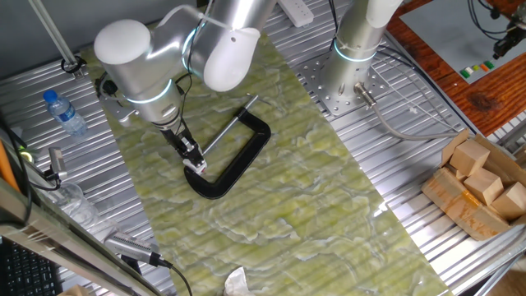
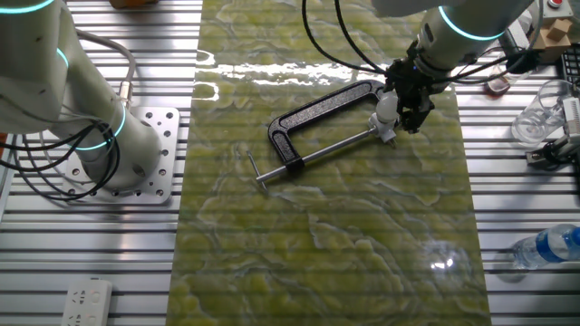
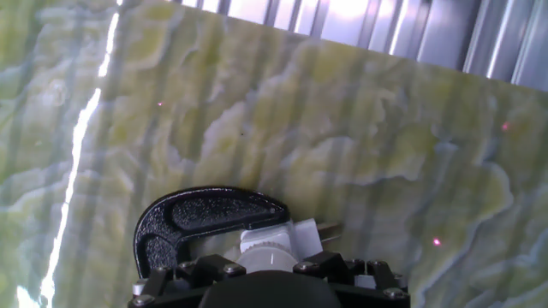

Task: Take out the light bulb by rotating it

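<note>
Bulb position: the light bulb (image 2: 385, 110) is seen at the black C-clamp's (image 2: 317, 113) jaw end, directly under the gripper (image 2: 403, 116).
Gripper state: fingers are open near the light bulb, as judged.

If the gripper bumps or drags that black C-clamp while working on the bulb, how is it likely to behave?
The C-clamp looks like thick cast metal, so probably stiff and heavy for its size. It lies flat on the green mat, so it would likely slide or pivot rather than tip. The gripper sits at one end beside the light bulb, favouring pivoting.
</note>
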`<state>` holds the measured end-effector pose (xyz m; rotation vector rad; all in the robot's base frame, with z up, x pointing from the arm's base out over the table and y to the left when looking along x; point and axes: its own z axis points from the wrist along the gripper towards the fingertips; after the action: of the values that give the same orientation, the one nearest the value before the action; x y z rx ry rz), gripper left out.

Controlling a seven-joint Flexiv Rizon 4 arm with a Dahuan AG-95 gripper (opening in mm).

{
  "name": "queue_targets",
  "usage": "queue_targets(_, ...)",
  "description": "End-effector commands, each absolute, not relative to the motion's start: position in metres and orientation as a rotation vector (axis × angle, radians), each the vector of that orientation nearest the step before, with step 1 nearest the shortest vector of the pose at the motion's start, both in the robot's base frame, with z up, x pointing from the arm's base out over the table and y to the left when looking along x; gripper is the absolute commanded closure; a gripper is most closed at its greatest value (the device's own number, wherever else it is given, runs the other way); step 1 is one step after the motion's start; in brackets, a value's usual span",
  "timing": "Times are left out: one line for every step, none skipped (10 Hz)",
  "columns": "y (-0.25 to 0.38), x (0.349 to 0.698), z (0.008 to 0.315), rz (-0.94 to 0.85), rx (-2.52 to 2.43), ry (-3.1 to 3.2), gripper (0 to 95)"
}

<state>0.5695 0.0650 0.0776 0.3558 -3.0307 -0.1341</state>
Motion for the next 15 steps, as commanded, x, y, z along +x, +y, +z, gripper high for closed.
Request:
queue_targets(0.0649,0.5673,0.0771,-0.132,0.326,-3.048,38.0)
queue_targets(0.0645,0.5669,0.0767,-0.132,0.318,-3.059,38.0)
queue_targets(0.0643,0.5666,0.0764,-0.131,0.309,-3.059,38.0)
queue_targets(0.0643,0.5666,0.0764,-0.131,0.309,-3.058,38.0)
queue_targets(0.0643,0.5666,0.0764,-0.131,0.309,-3.058,38.0)
queue_targets(0.0645,0.5666,0.0763,-0.130,0.310,-3.058,38.0)
queue_targets(0.0645,0.5666,0.0763,-0.129,0.309,-3.059,38.0)
queue_targets(0.0646,0.5666,0.0760,-0.126,0.309,-3.060,38.0)
queue_targets(0.0646,0.5666,0.0759,-0.122,0.310,-3.060,38.0)
queue_targets(0.0646,0.5666,0.0757,-0.116,0.310,-3.062,38.0)
queue_targets(0.0646,0.5666,0.0756,-0.107,0.306,-3.065,57.0)
queue_targets(0.0646,0.5666,0.0755,-0.105,0.306,-3.066,57.0)
queue_targets(0.0646,0.5666,0.0755,-0.096,0.312,-3.064,95.0)
queue_targets(0.0646,0.5666,0.0754,-0.095,0.318,-3.063,95.0)
queue_targets(0.0645,0.5665,0.0751,-0.080,0.371,-3.055,95.0)
